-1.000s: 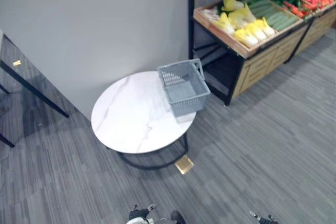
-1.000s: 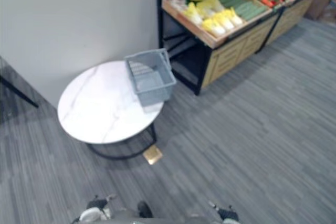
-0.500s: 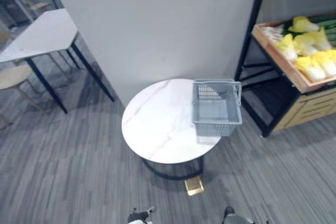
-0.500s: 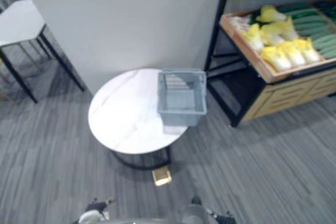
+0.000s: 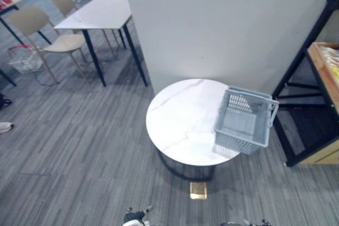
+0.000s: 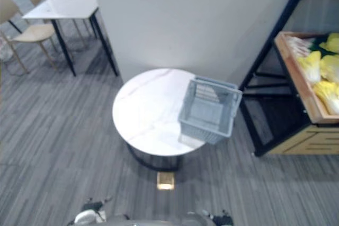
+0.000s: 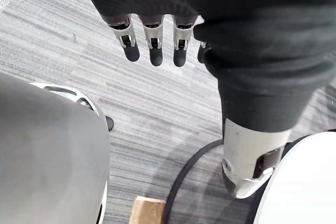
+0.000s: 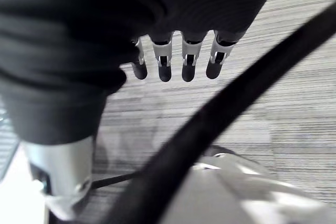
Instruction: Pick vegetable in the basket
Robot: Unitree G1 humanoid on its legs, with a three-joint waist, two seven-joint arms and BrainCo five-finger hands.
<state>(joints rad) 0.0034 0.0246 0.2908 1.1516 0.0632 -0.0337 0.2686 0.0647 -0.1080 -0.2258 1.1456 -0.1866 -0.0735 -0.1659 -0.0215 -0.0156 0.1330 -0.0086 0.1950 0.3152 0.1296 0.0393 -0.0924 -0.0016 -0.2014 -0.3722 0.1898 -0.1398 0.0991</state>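
My left hand (image 7: 152, 45) and right hand (image 8: 164, 61) hang slack and empty, the basket (image 5: 244, 120) ahead on the table's (image 5: 180, 115) right edge, nearer my right side.

Bright, even indoor light; the basket (image 5: 239, 141) casts a soft shadow on the table (image 5: 177, 123).

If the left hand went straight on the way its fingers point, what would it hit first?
Probably the grey striped floor: the left hand hangs open, fingers aimed down at it, with nothing seen between, though depth is unclear.
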